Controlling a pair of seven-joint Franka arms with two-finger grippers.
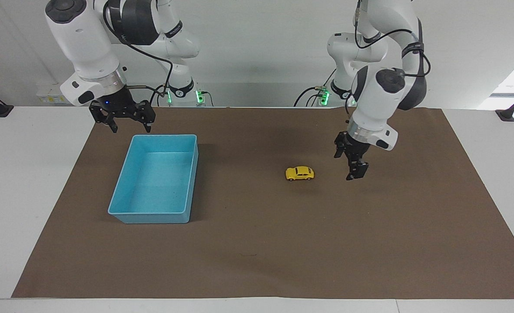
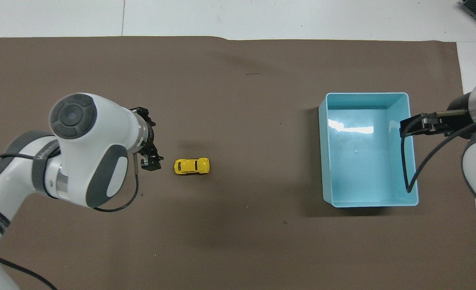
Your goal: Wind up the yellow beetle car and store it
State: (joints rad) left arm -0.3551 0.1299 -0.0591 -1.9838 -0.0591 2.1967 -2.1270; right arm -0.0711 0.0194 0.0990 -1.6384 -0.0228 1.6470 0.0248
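The yellow beetle car stands on its wheels near the middle of the brown mat, and it also shows in the overhead view. My left gripper is open and empty. It points down well above the mat beside the car, toward the left arm's end of the table, with a small gap between them. In the overhead view the left gripper is partly covered by its own wrist. My right gripper is open and empty, and waits above the mat by the edge of the blue bin that is farthest from the car.
An empty light blue bin stands on the mat toward the right arm's end of the table, and its rim also shows in the overhead view. The brown mat covers most of the white table.
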